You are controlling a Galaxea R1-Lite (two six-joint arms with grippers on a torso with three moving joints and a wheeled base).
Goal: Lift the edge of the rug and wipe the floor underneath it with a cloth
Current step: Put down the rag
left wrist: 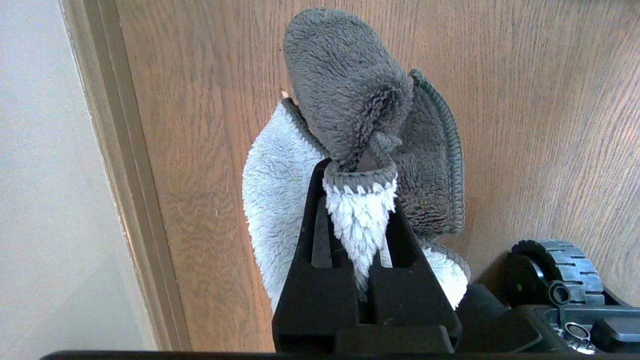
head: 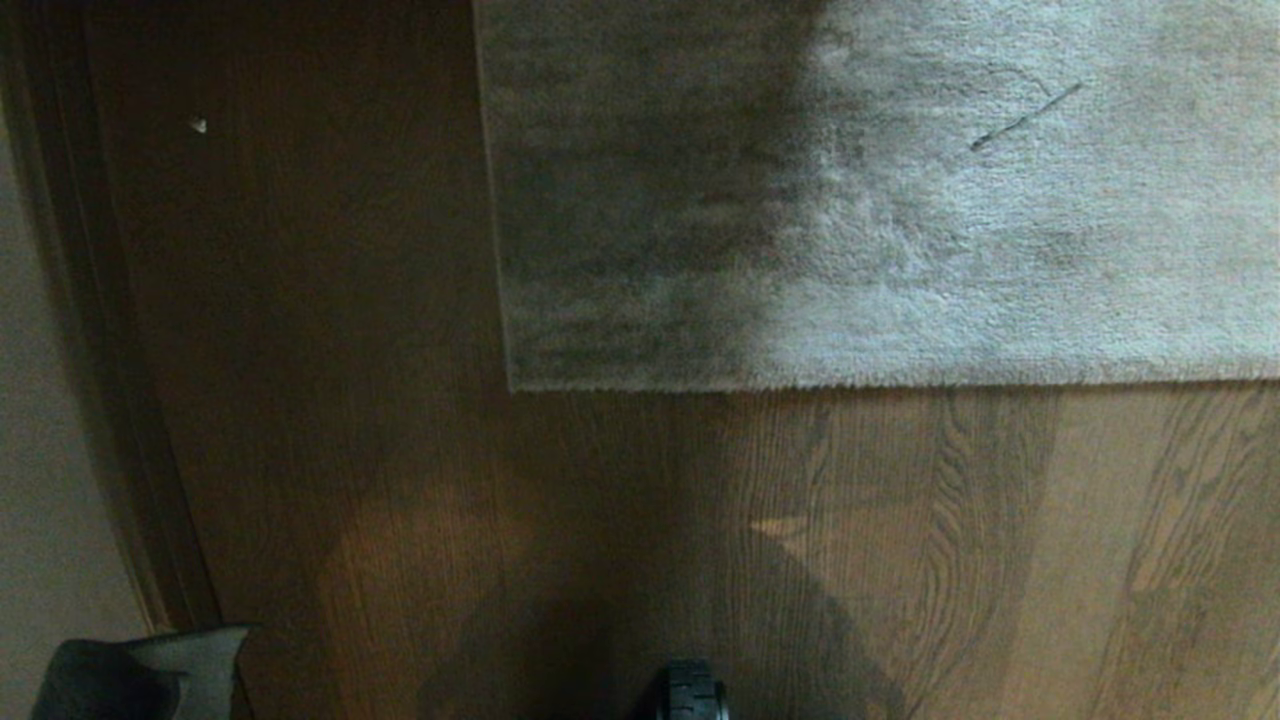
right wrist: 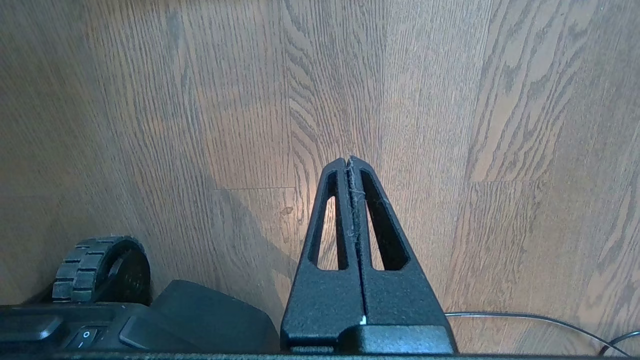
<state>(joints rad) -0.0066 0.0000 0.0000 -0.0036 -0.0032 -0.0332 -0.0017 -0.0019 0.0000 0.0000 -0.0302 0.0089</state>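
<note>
Floor [head: 900, 540]: brown wood-grain planks, bare on the near side; pale wall at far left.
Rug edge [head: 900, 384]: straight hem, long axis left to right, lying flat; corner near centre, rug spreading far and right.
Cloth [left wrist: 350, 125]: clamped in left hand [left wrist: 357, 170], hanging above floor at near left.
Right hand [right wrist: 350, 160]: shut, holding nothing, above bare planks.
Key relation: hem lies far of both hands; right hand judged nearer for lifting.

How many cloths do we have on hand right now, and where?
1. The soft grey fleece cloth with a pale blue-white underside hangs pinched in the left tool, above the brown wood-grain floor. The right tool holds nothing. Others may lie outside the views.
</note>
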